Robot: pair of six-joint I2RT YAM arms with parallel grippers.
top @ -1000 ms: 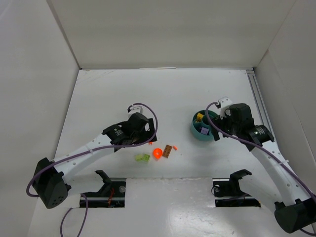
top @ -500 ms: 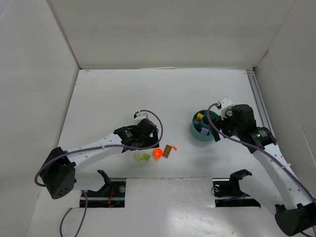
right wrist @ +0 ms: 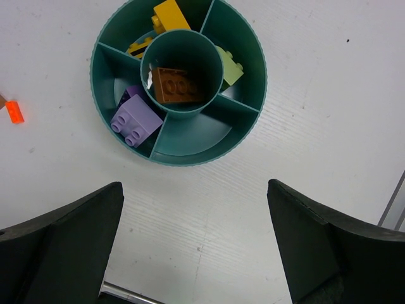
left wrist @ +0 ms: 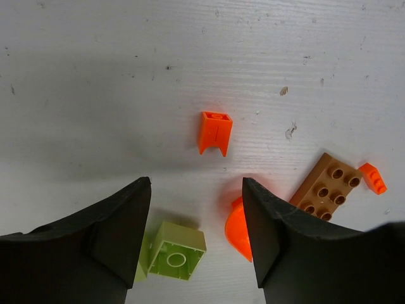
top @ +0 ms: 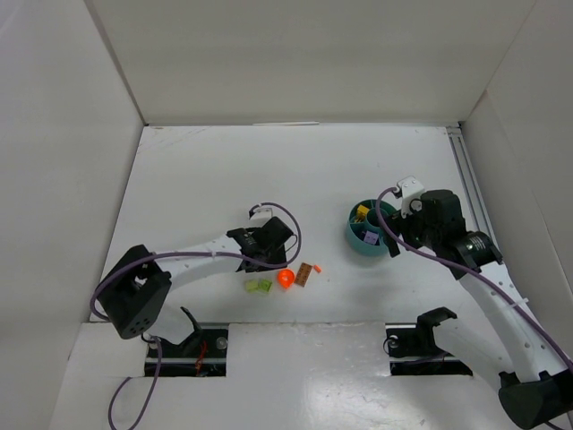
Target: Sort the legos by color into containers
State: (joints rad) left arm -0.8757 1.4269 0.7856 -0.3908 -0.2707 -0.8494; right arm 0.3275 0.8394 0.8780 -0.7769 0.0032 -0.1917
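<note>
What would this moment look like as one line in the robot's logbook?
left gripper: open, over orange wedge | right gripper: open, over bowl | unsorted: brown brick, orange wedge

Near left gripper [left wrist: 196, 190] fingers: lime brick [left wrist: 174, 251], round orange piece [left wrist: 239, 229]. Ahead: small orange wedge [left wrist: 215, 133]. Off to side: brown brick [left wrist: 326, 189], orange bit [left wrist: 373, 178].
Ahead of right gripper [right wrist: 194, 187]: teal bowl [right wrist: 190, 136]. Brown in centre cup; purple, yellow, lime in separate compartments.

White painted table [top: 206, 170], scuffed and speckled, enclosed by plain white panel walls [top: 304, 54] at back, left and right, metal rail [top: 468, 175] ran along right edge, lighting was even
</note>
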